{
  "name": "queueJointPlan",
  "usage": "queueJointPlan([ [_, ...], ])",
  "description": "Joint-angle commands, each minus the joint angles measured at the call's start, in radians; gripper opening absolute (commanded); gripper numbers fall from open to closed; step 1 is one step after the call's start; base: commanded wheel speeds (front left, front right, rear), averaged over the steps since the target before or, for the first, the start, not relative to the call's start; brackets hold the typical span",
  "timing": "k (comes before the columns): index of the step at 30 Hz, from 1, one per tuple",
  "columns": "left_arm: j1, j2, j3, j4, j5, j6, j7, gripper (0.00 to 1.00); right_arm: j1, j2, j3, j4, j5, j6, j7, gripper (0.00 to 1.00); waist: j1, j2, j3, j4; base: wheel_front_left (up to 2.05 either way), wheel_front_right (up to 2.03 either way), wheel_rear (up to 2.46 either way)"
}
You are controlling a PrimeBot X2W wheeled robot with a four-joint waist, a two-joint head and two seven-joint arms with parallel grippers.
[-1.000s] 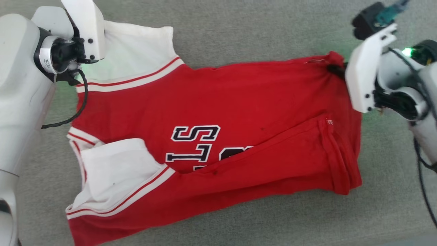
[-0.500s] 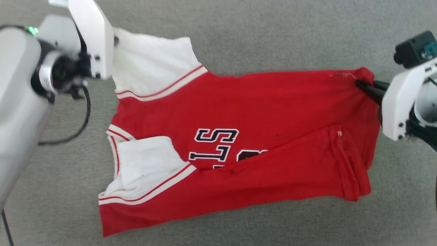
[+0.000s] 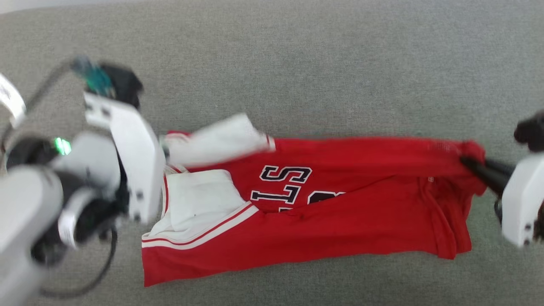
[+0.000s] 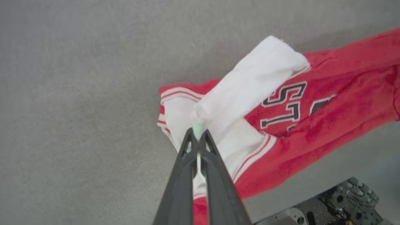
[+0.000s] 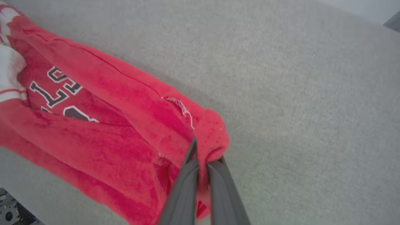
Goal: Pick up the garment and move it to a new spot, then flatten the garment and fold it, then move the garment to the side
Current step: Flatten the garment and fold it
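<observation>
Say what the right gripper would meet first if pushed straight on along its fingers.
The shirt itself: the right gripper is shut on its red corner, so bunched red cloth comes first; beyond that, probably the grey surface.

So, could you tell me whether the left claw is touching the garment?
Touching. The left wrist view shows the left claw pinching the white sleeve of the garment.

Holds the garment stretched left to right over the table, left gripper at its left end, right gripper at its right; far edge raised, near half on the table.
</observation>
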Motion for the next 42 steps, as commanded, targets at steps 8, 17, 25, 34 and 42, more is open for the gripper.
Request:
queueJointPlan([
  [8, 0.220, 0.036, -0.048, -0.108, -0.034, 0.110, -0.017, 0.00, 0.169, 0.027, -0.025, -0.031, -0.008, 0.000, 0.038, 0.00, 0.0000, 0.0000, -0.005, 0.006, 0.00, 0.00, 0.00],
  [17, 0.292, -0.042, -0.031, 0.060, -0.049, 0.031, -0.172, 1.00, 0.140, 0.092, 0.013, 0.068, -0.026, 0.000, 0.022, 1.00, 0.0000, 0.0000, -0.037, 0.019, 0.00, 0.00, 0.00],
  [25, 0.350, -0.046, 0.042, 0.054, -0.009, -0.041, -0.413, 1.00, 0.171, 0.120, -0.088, 0.088, -0.026, 0.000, 0.062, 1.00, 0.0000, 0.0000, -0.059, 0.027, 0.00, 0.00, 0.00],
  [34, 0.451, -0.079, 0.105, 0.076, 0.067, -0.105, -0.758, 1.00, 0.178, 0.173, -0.166, 0.160, -0.022, 0.000, 0.142, 1.00, 0.0000, 0.0000, -0.041, 0.060, 0.00, 0.00, 0.00],
  [42, 0.530, -0.155, 0.147, 0.175, 0.105, -0.113, -1.018, 1.00, 0.117, 0.254, -0.057, 0.328, 0.045, 0.001, 0.175, 1.00, 0.0000, 0.0000, -0.027, 0.095, 0.00, 0.00, 0.00],
])
